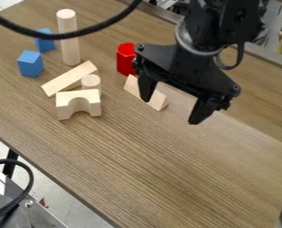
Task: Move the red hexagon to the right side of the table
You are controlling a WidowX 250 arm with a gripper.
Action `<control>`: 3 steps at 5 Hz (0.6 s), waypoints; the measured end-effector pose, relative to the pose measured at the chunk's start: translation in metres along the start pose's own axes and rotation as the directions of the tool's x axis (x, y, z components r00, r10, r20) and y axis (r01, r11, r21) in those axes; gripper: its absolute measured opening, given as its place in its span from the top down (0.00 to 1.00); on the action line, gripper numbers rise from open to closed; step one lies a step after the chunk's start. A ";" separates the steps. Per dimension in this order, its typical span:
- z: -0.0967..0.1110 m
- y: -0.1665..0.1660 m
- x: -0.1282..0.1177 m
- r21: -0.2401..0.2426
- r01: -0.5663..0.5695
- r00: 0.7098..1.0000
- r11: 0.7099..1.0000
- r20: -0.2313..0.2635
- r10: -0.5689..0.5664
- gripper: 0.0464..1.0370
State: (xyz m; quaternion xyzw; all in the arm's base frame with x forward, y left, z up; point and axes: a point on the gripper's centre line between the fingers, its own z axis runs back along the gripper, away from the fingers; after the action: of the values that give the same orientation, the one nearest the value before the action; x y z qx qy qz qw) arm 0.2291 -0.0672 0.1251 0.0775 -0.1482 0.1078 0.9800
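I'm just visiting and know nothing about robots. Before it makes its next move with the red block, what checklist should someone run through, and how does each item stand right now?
1. Claw open: ok, its two fingers stand well apart.
2. Red hexagon standing upright on the table: ok.
3. Claw lined up over the red hexagon: not ok, it hangs to the right of it in the picture.
4. Red hexagon free of the wooden wedge next to it: cannot tell, they look very close and may touch.
5. Red hexagon on the table's right side: not ok, it stands left of the picture's middle, near the other blocks.
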 end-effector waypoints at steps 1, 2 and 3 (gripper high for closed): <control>-0.005 0.001 -0.004 0.011 0.003 1.000 1.000 -0.019 -0.002 0.04; -0.002 0.023 0.007 -0.025 -0.037 0.999 0.999 -0.038 0.036 0.04; -0.001 0.049 0.031 -0.069 -0.085 0.996 0.994 -0.027 0.083 0.04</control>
State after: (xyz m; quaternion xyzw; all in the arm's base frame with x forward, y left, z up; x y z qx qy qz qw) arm 0.2465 -0.0142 0.1392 0.0356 -0.1434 0.1446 0.9784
